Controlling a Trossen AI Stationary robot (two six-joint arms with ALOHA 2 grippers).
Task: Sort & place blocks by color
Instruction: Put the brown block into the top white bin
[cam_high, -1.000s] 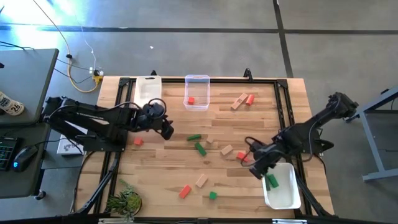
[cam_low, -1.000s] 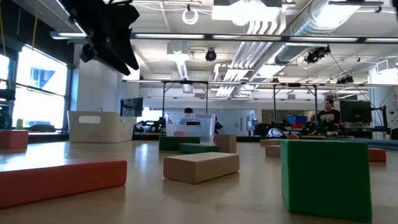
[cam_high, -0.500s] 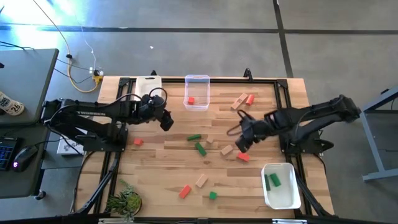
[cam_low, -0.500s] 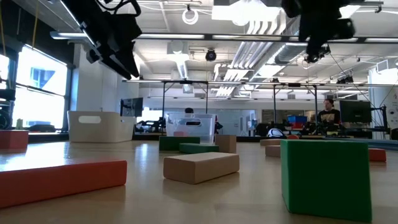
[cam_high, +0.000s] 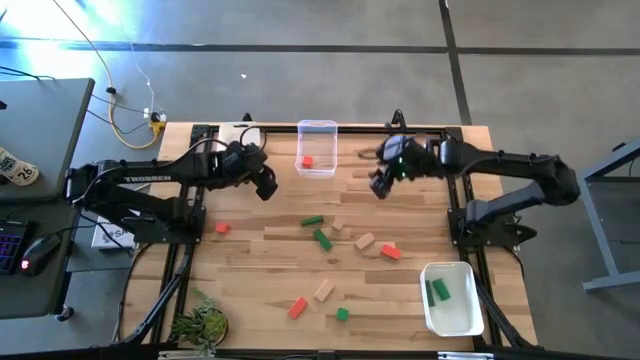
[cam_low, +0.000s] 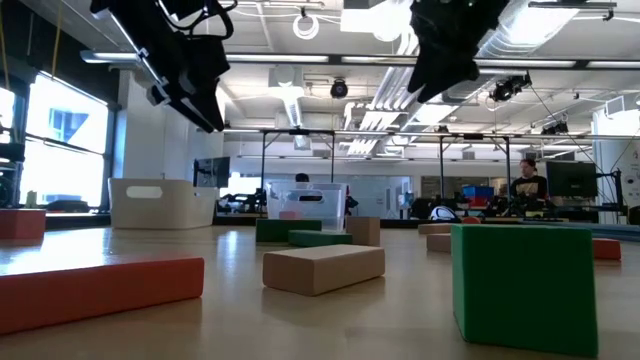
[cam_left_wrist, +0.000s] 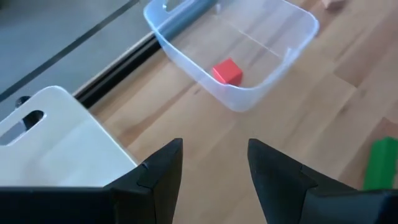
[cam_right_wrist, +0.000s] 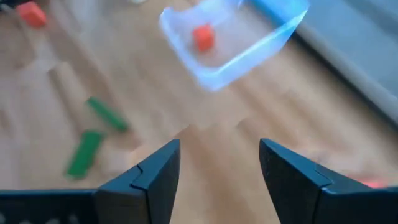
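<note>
Two hands hover spread and empty over the desk (cam_high: 250, 260): left hand (cam_high: 266, 187) at ten o'clock, right hand (cam_high: 380, 183) at one o'clock. Blocks (cam_high: 321, 238) lie scattered mid-desk; this green bar's long axis runs eleven-to-five. One red cube (cam_left_wrist: 227, 71) sits in the clear tub (cam_high: 317, 150); two green pieces sit in the white tub (cam_high: 452, 310).

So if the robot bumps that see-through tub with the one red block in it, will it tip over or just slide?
Probably slide. The clear tub sits flat on the wooden table and looks wider than tall, so tipping seems unlikely. It looks thin and holds only one red block, so it is likely light and would scoot easily, the block perhaps skidding inside.
</note>
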